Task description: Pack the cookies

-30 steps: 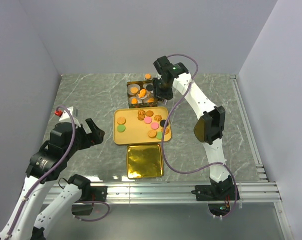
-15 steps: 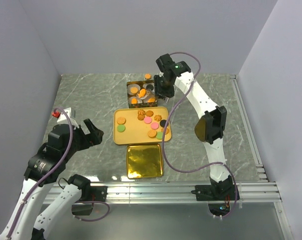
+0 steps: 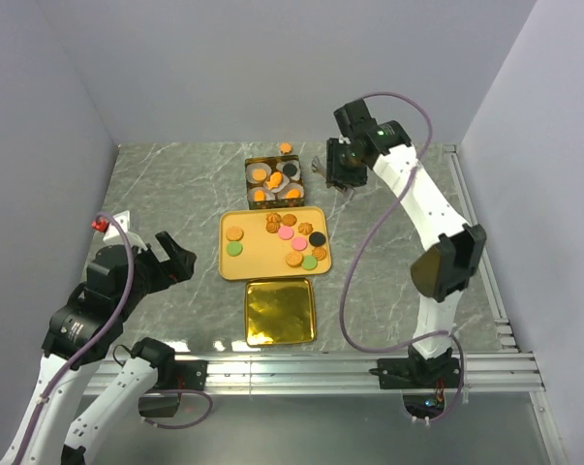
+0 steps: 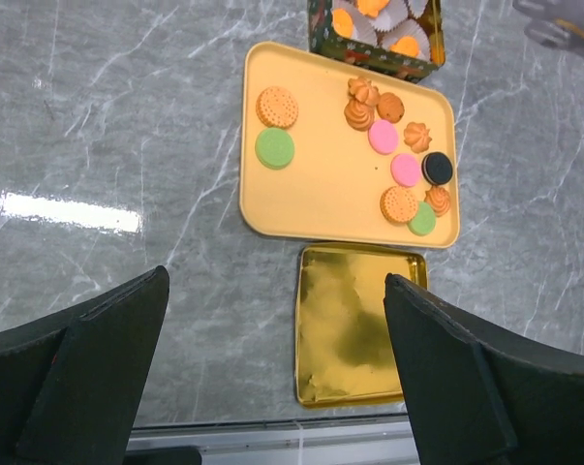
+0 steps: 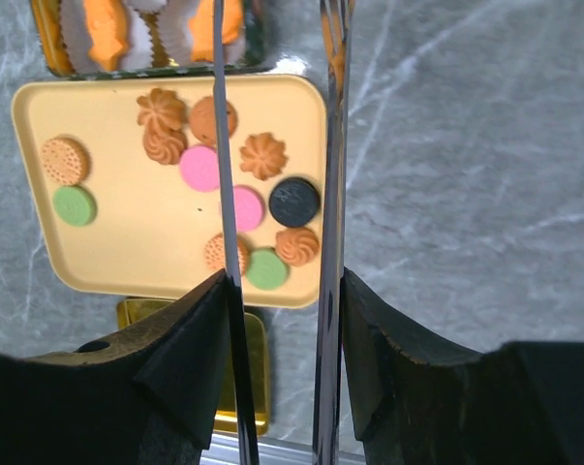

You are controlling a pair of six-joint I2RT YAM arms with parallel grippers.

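Orange, pink, green and black cookies (image 3: 290, 240) lie on the yellow tray (image 3: 258, 260), well apart from the empty, part-open right gripper (image 3: 338, 176); left gripper (image 4: 272, 368) gapes wide.

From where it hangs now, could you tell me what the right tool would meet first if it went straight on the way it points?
Probably the bare table top behind the tray, just right of the cookie box; the right tool slants down toward that spot. Depth is unclear, so this is a judgement.
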